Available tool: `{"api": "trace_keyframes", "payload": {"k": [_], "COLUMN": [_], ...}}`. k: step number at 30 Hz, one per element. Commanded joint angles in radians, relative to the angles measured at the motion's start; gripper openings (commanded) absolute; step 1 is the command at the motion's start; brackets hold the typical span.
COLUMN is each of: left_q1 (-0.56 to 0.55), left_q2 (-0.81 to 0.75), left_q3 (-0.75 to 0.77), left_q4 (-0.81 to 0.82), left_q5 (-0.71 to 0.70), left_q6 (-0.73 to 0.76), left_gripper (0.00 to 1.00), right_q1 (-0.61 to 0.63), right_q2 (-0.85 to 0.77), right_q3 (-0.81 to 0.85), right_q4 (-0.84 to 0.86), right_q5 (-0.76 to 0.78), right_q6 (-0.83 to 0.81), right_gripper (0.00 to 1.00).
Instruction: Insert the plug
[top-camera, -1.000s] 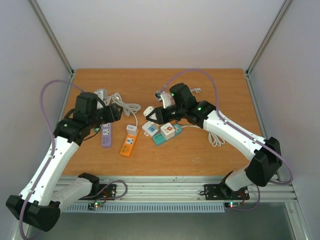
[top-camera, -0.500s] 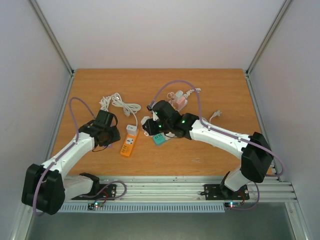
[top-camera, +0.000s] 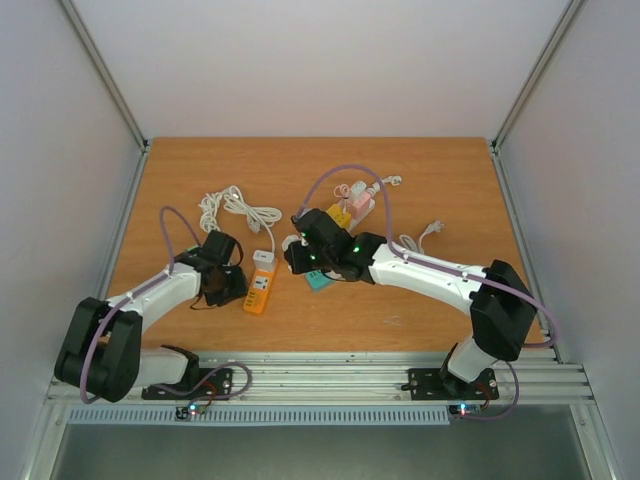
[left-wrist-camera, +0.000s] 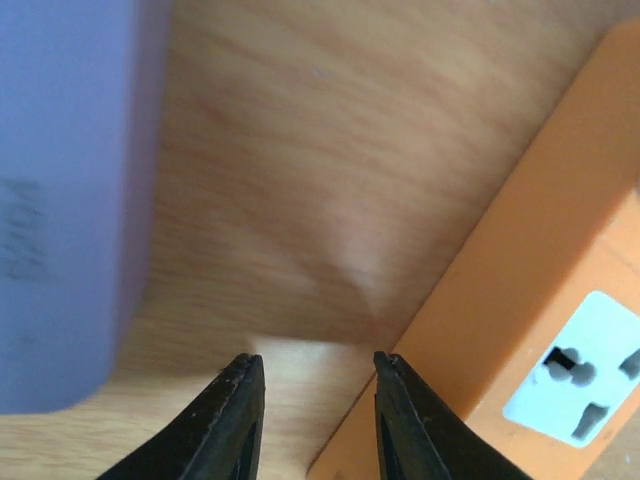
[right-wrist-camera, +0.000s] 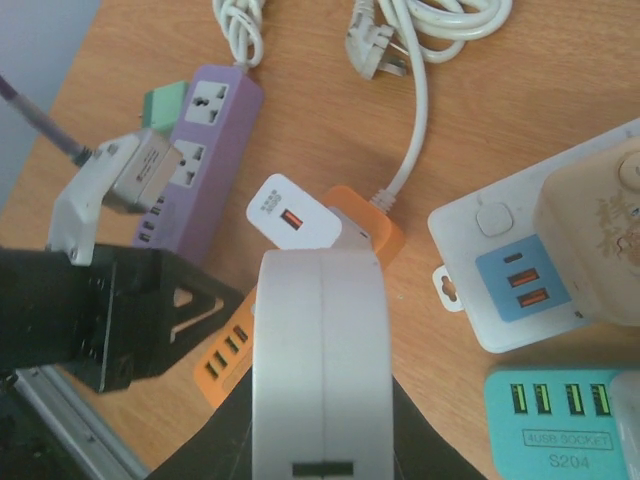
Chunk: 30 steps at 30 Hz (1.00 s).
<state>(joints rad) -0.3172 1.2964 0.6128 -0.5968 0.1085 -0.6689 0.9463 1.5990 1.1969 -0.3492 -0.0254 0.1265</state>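
Folded lower, the left gripper (left-wrist-camera: 317, 362) hovers beside the orange power strip (left-wrist-camera: 520, 300).

A lilac plastic power strip (right-wrist-camera: 215, 128) lies on the wooden table (right-wrist-camera: 310, 90), up and to the left of the right claw (right-wrist-camera: 320, 440). It also shows as a blur to the left of the left claw (left-wrist-camera: 312, 400). Just right of the right claw sit a white power strip with a blue USB panel (right-wrist-camera: 500, 300), a beige adapter (right-wrist-camera: 600, 225) on top of it, and a teal USB strip (right-wrist-camera: 555, 415). Beyond that claw lies a small pink block (top-camera: 362, 206).
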Motion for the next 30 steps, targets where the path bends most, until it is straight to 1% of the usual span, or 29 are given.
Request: {"api": "trace_keyframes", "payload": {"k": [1, 3, 6, 14, 15, 17, 19, 21, 24, 27, 30], "left_q1": [-0.021, -0.028, -0.033, -0.037, -0.036, -0.036, -0.036, -0.034, -0.035, -0.034, -0.034], "left_q2": [-0.005, -0.004, 0.019, 0.038, 0.036, 0.002, -0.05, -0.108, -0.167, -0.185, -0.204], "left_q3": [-0.033, -0.038, -0.052, -0.074, -0.069, -0.064, -0.064, -0.065, -0.071, -0.061, -0.05], "left_q4": [0.088, 0.123, 0.195, 0.313, 0.298, 0.25, 0.206, 0.181, 0.2, 0.193, 0.175], "left_q5": [0.155, 0.232, 0.348, 0.465, 0.445, 0.354, 0.273, 0.226, 0.236, 0.239, 0.21], "left_q6": [-0.001, -0.001, -0.001, -0.002, -0.002, 0.004, 0.009, 0.009, 0.009, 0.009, 0.01], "left_gripper": [0.33, 0.34, 0.4, 0.46, 0.46, 0.45, 0.44, 0.44, 0.45, 0.45, 0.46], "right_q1": [0.027, 0.036, 0.048, 0.092, 0.098, 0.109, 0.117, 0.12, 0.121, 0.121, 0.124], "right_q2": [0.033, 0.054, 0.083, 0.142, 0.15, 0.165, 0.176, 0.184, 0.2, 0.23, 0.242], "right_q3": [-0.002, -0.002, -0.008, -0.016, -0.012, -0.01, -0.009, -0.01, -0.016, -0.005, -0.003], "right_q4": [0.023, 0.014, 0.014, 0.041, 0.039, 0.038, 0.034, 0.029, 0.044, 0.049, 0.061], "right_q5": [0.101, 0.131, 0.156, 0.176, 0.185, 0.205, 0.237, 0.257, 0.258, 0.242, 0.241], "right_q6": [0.046, 0.073, 0.107, 0.096, 0.099, 0.103, 0.105, 0.107, 0.11, 0.119, 0.126], "right_gripper": [0.01, 0.01, 0.01, 0.01, 0.01, 0.01, 0.01, 0.01, 0.01, 0.01, 0.01]}}
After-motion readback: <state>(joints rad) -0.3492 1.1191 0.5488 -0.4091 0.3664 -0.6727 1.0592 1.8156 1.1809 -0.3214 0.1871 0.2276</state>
